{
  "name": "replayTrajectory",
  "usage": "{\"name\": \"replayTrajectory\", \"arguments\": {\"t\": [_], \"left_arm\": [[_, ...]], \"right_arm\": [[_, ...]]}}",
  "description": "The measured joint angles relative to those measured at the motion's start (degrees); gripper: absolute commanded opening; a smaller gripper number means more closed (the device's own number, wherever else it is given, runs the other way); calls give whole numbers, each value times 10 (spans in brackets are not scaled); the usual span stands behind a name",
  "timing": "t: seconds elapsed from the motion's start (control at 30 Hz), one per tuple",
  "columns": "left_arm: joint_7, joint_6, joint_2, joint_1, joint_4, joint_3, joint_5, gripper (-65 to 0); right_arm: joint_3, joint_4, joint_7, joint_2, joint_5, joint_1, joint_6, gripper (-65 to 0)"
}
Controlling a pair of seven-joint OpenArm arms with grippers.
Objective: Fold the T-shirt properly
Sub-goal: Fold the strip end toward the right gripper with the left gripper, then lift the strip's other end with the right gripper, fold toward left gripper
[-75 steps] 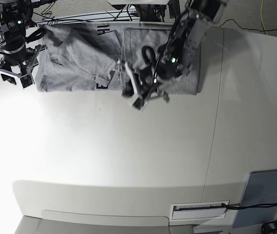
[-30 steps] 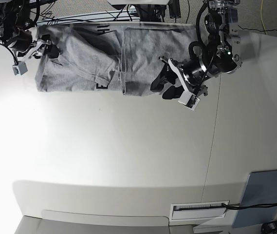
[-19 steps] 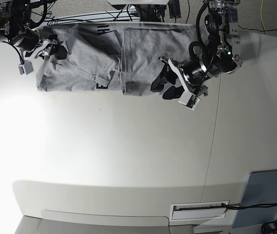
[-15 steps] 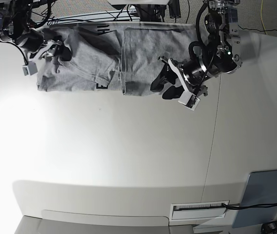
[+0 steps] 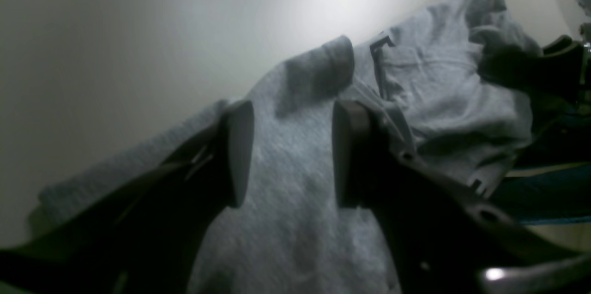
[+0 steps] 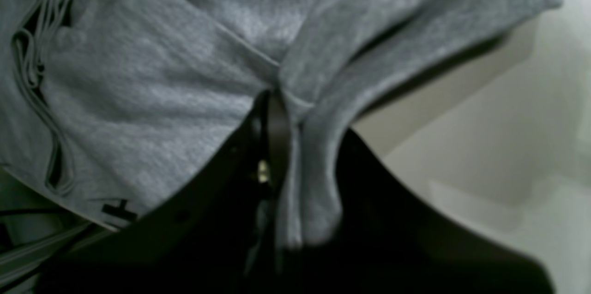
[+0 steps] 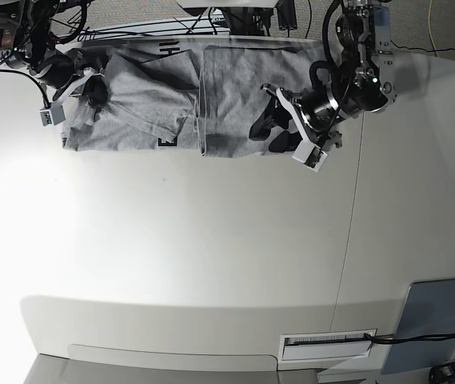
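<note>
The grey T-shirt [image 7: 147, 96] lies along the table's far edge, partly folded, with black lettering [image 7: 167, 50] showing at the back. My right gripper [image 7: 93, 92] is at the shirt's left end. In the right wrist view it [image 6: 277, 146] is shut on a pinched fold of the shirt [image 6: 138, 77]. My left gripper [image 7: 269, 132] is over the shirt's right part. In the left wrist view it [image 5: 291, 155] is open, jaws apart over the grey cloth [image 5: 429, 86], holding nothing.
The white table [image 7: 211, 240] stretches toward the front. A blue-grey flat panel [image 7: 431, 324] lies at the front right corner, a white label slot [image 7: 327, 344] beside it. Cables [image 7: 131, 28] run behind the shirt.
My right gripper has moved right onto the shirt's left end and shut on a fold. My left gripper drew back from the shirt's middle to its right part and edged up.
</note>
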Motion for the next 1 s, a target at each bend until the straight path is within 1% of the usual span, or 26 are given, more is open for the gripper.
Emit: {"name": "replayTrajectory", "arguments": {"t": [0.03,0.1,0.2,0.3,0.37,0.43,0.53,0.6,0.63,0.7,0.73,0.8,0.83,0.87,0.9,0.93,1.0], "left_arm": [[0,0,0,2,0,0,0,-363],[0,-2,0,6,0,0,0,-363],[0,-4,0,16,0,0,0,-363],[0,-4,0,19,0,0,0,-363],[0,-4,0,19,0,0,0,-363],[0,-4,0,19,0,0,2,-363],[0,-4,0,20,0,0,26,-363],[0,-4,0,20,0,0,33,-363],[-1,-4,0,21,0,0,39,-363],[-17,1,0,29,0,0,63,-363],[-23,19,0,34,0,0,80,-363],[-49,38,0,48,0,0,121,-363],[-63,39,0,55,0,0,137,-363],[-77,44,0,62,0,0,155,-363],[-85,55,0,69,0,0,169,-363],[-94,61,0,77,0,0,184,-363],[-105,66,0,92,0,-1,204,-363]], "right_arm": [[4,0,-1,0,-1,0,7,-650],[24,0,-7,0,-3,0,9,-650],[85,-3,-14,-1,-16,-1,10,-650],[150,-3,-19,0,-25,-2,30,-650],[177,1,-42,0,-14,-2,40,-650],[191,20,-83,0,7,-2,41,-650],[192,78,-134,-2,49,-3,42,-650],[188,134,-164,-8,79,-3,33,-650],[181,167,-180,-10,94,-3,20,-650],[150,231,-196,-15,94,-3,-1,-650],[130,259,-196,-20,83,-3,0,-650],[78,304,-191,-31,58,-3,-10,-650],[47,321,-186,-37,43,-3,-14,-650],[15,338,-177,-42,25,-3,-25,-650],[-18,351,-166,-48,4,-3,-26,-650],[-51,362,-155,-54,-11,-3,-37,-650],[-115,370,-142,-67,-52,2,-50,-650]]}}
